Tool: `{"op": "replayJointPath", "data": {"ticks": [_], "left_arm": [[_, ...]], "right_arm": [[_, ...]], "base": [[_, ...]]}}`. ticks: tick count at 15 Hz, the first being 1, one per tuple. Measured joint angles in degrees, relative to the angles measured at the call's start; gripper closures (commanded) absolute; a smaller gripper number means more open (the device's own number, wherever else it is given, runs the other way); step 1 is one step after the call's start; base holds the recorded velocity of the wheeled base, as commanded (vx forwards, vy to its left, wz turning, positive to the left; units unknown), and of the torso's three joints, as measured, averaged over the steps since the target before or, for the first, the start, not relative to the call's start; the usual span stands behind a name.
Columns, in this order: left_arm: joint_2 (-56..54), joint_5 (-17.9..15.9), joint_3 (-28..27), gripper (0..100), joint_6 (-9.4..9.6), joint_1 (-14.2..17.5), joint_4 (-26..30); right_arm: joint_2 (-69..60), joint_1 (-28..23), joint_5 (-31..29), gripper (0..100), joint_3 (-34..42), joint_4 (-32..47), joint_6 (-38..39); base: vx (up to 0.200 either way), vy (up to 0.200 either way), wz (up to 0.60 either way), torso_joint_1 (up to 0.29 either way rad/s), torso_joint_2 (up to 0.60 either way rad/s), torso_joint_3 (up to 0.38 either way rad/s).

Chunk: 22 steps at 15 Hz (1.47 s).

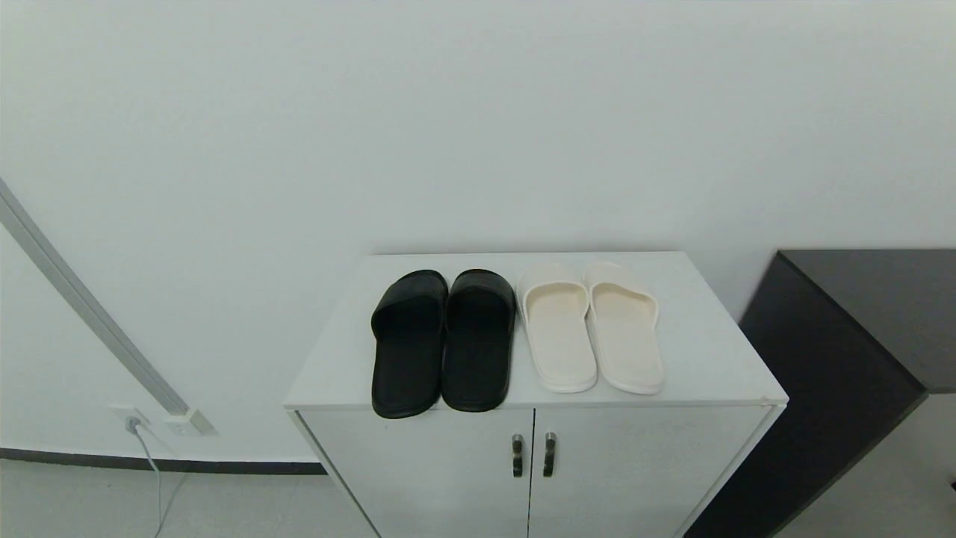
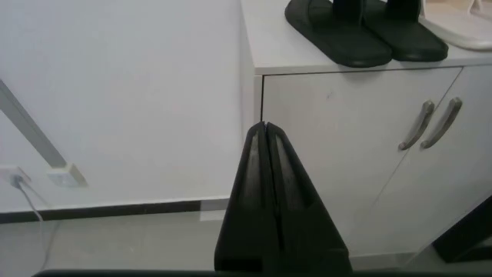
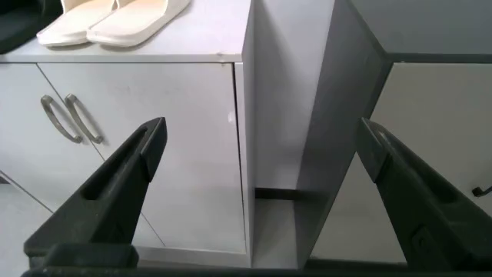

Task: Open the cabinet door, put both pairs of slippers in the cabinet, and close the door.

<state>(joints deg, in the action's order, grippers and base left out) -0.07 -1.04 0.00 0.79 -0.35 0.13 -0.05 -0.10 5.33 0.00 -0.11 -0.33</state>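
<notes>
- The left gripper (image 2: 266, 127) has its jaws pressed together on nothing. It probably sits parked, as no grasp is yet needed from it.
- Ahead of those closed tips is the near corner of the white cabinet (image 2: 330, 108), well apart from them. The two door handles (image 2: 430, 123) lie farther along the cabinet front, off to one side of the tips.
- The right gripper (image 3: 261, 131) has its jaws spread wide with nothing between them. This looks like readiness to take a handle.
- Seen through that open gap, at a distance, are the cabinet's far front corner and the slot between it and a dark unit (image 1: 859, 351).
- Both doors (image 1: 620, 463) are closed, so opening is likely the first step.
- The black slippers (image 1: 442, 340) and cream slippers (image 1: 591, 326) lie paired, side by side on the cabinet top, beyond both sets of jaws. Their heels sit at the front edge, which should make them easy to reach.
</notes>
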Motion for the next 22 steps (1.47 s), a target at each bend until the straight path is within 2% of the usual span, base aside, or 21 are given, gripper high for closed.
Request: {"op": "replayJointPath", "data": {"ticks": [4, 7, 10, 14, 16, 18, 22], "left_arm": [[0.00, 0.06, 0.00, 100, -0.24, 0.00, -0.02], [0.00, 0.09, 0.00, 100, -0.26, 0.00, -0.04], [0.00, 0.06, 0.00, 100, -0.26, 0.02, -0.04], [0.00, 0.06, 0.00, 100, -0.24, 0.00, -0.04], [0.00, 0.09, 0.00, 100, -0.26, 0.00, -0.04], [0.00, 0.06, 0.00, 100, -0.28, 0.00, -0.04], [0.00, 0.06, 0.00, 100, -0.26, 0.00, -0.04]], "right_arm": [[0.00, 0.00, -2.32, 0, -0.16, -0.57, -0.24], [2.50, 0.89, -3.50, 0, -9.06, 0.95, 1.17], [11.04, 2.24, 3.67, 0, -14.06, 5.72, 0.15], [26.92, 3.68, 9.45, 0, -14.80, -2.78, 0.43], [36.23, 6.57, 10.22, 0, -16.12, -10.73, 3.89], [44.31, 11.95, 9.39, 0, -19.50, -15.79, 6.73], [56.22, 23.55, -0.24, 0, -27.44, -17.21, 9.61]], "base": [[0.000, 0.000, 0.00, 0.000, 0.00, 0.000], [0.000, 0.000, 0.00, 0.000, 0.00, 0.000], [0.000, 0.000, 0.00, 0.000, 0.00, 0.000], [0.000, 0.000, 0.00, 0.000, 0.00, 0.000], [0.000, 0.000, 0.00, 0.000, 0.00, 0.000], [0.000, 0.000, 0.00, 0.000, 0.00, 0.000], [0.000, 0.000, 0.00, 0.000, 0.00, 0.000]]}}
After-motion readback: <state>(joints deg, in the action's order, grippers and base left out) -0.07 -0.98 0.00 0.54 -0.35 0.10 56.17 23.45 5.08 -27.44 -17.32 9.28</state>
